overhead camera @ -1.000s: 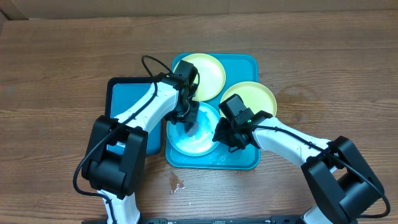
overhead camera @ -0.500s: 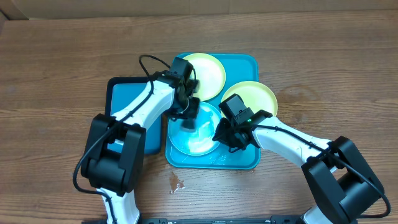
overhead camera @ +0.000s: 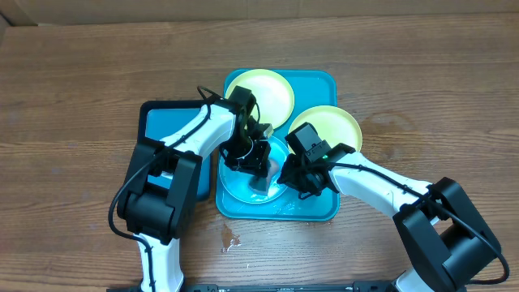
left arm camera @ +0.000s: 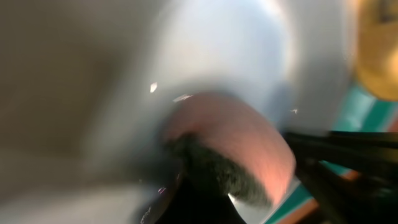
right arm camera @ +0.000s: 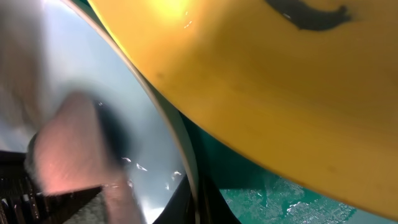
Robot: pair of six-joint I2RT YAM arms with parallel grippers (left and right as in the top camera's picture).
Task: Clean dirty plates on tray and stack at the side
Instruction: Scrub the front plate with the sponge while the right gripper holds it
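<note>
The pale blue plate [overhead camera: 238, 185] lies at the front left of the turquoise tray [overhead camera: 323, 81]. My left gripper [overhead camera: 258, 172] is shut on a pink sponge with a dark scrub side [left arm camera: 233, 152] and presses it on the blue plate [left arm camera: 217, 50]. My right gripper [overhead camera: 285, 174] is shut on the blue plate's right rim [right arm camera: 189, 180]. One lime-yellow plate [overhead camera: 268, 93] lies at the tray's back. The other [overhead camera: 332, 126] lies at the right, overhanging the rim, with a dark smear [right arm camera: 305, 15].
A smaller black-rimmed blue tray [overhead camera: 162, 126] lies left of the turquoise tray, partly under my left arm. Wet spots [overhead camera: 231, 241] mark the wood tabletop in front of the tray. Water films the tray floor [right arm camera: 273, 196].
My left gripper has swept the sponge from the blue plate's middle toward its front right. My right gripper has stayed on the rim.
</note>
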